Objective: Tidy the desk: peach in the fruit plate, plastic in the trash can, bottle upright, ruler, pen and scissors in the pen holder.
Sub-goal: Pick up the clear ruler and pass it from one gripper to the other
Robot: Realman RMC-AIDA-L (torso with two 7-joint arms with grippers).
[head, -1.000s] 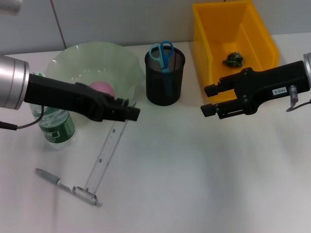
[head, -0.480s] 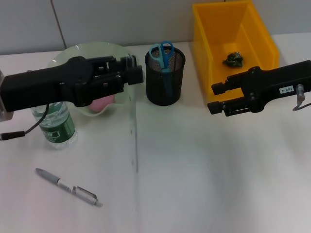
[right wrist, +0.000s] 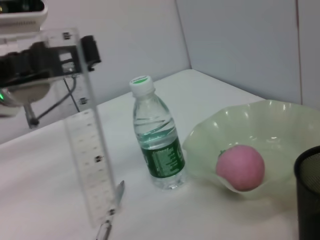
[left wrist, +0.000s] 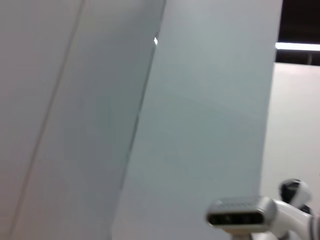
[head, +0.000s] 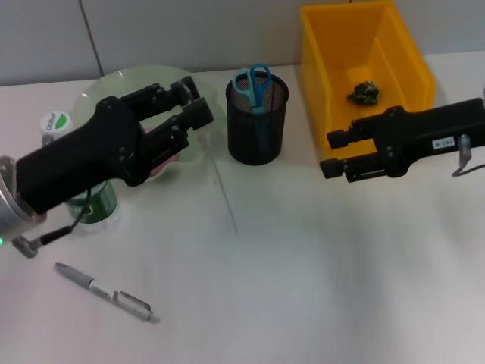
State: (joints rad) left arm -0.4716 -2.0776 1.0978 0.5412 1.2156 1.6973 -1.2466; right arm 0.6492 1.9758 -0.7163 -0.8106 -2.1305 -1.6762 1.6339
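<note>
Ruler [right wrist: 90,150] hung upright above the tabletop [head: 303,265], pinched at its upper end by the jaws of the left gripper [head: 189,114], which was raised over the fruit plate [head: 98,87] beside the pen holder [head: 258,121]. Scissors [head: 254,83] stood in the holder. The peach [right wrist: 240,167] lay in the plate, and the bottle [right wrist: 157,145] stood upright next to it. The pen [head: 106,292] lay on the tabletop. The right gripper [head: 327,155] hovered beside the yellow bin [head: 333,76], jaws spread.
</note>
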